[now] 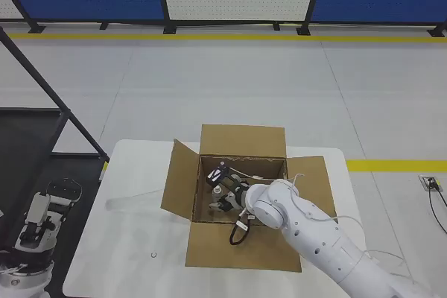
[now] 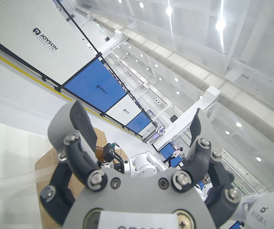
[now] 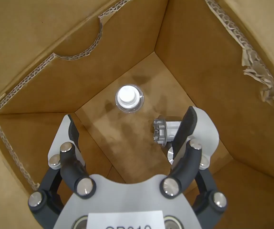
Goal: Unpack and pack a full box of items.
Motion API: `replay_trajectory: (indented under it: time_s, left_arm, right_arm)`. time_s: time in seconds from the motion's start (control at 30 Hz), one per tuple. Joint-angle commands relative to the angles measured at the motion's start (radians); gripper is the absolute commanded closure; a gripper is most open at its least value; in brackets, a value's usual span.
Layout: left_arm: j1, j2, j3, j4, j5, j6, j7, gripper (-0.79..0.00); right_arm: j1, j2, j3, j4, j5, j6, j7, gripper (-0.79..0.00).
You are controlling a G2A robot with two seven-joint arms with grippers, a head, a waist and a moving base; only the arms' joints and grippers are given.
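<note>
Right gripper [image 3: 131, 120] hangs spread wide inside the cardboard box [image 3: 199, 60] — a white-capped bottle [image 3: 129, 98] stands on its floor, a grey ridged part [image 3: 162, 131] lies beside one finger; left gripper [image 2: 138, 109], well away from the box, gapes empty

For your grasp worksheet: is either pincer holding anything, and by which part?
Nothing is held. The right pincer is open in the box above a bottle; the left pincer is open too.
</note>
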Motion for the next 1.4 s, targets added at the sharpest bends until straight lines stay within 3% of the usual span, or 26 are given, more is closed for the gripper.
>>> replay_trajectory:
  time_s: [0.0,0.17,0.2,0.4,0.47,0.53,0.77,1.0,1.17,1.37]
  left_arm:
    - [0.004,0.001,-0.002,-0.001,-0.002,-0.002,0.003,-0.785]
    - [0.006,0.004,-0.005,-0.004,-0.002,0.002,0.007,-0.785]
    - [0.005,0.004,-0.005,-0.004,-0.001,0.003,0.008,-0.785]
    - [-0.003,0.008,0.003,-0.002,0.007,0.009,0.013,-0.785]
    - [-0.007,0.009,0.005,0.0,0.012,0.012,0.015,-0.785]
    - [-0.01,0.01,0.008,0.002,0.014,0.014,0.016,-0.785]
    - [-0.022,0.014,0.018,0.006,0.025,0.022,0.022,-0.785]
    - [-0.035,0.018,0.038,0.011,0.038,0.03,0.029,-0.785]
    - [-0.046,0.02,0.054,0.009,0.045,0.034,0.032,-0.785]
    - [-0.061,0.023,0.083,0.024,0.056,0.045,0.021,-0.785]
  right_arm:
    - [0.025,-0.025,-0.023,0.057,-0.002,0.018,-0.01,-0.785]
    - [0.056,-0.074,-0.059,0.15,0.006,0.011,-0.049,-0.785]
    - [0.06,-0.083,-0.065,0.167,0.009,0.009,-0.055,-0.662]
    - [0.086,-0.128,-0.082,0.262,0.025,-0.022,-0.066,-0.265]
    - [0.092,-0.139,-0.084,0.287,0.029,-0.035,-0.068,-0.175]
    - [0.097,-0.149,-0.085,0.309,0.027,-0.043,-0.073,0.0]
    - [0.108,-0.167,-0.068,0.353,0.027,-0.084,-0.11,0.0]
    - [0.089,-0.137,-0.01,0.302,-0.013,-0.109,-0.129,0.0]
    - [0.025,-0.084,0.065,0.153,-0.088,-0.076,-0.12,0.0]
    - [-0.137,0.001,0.215,-0.156,-0.217,-0.008,-0.079,0.0]
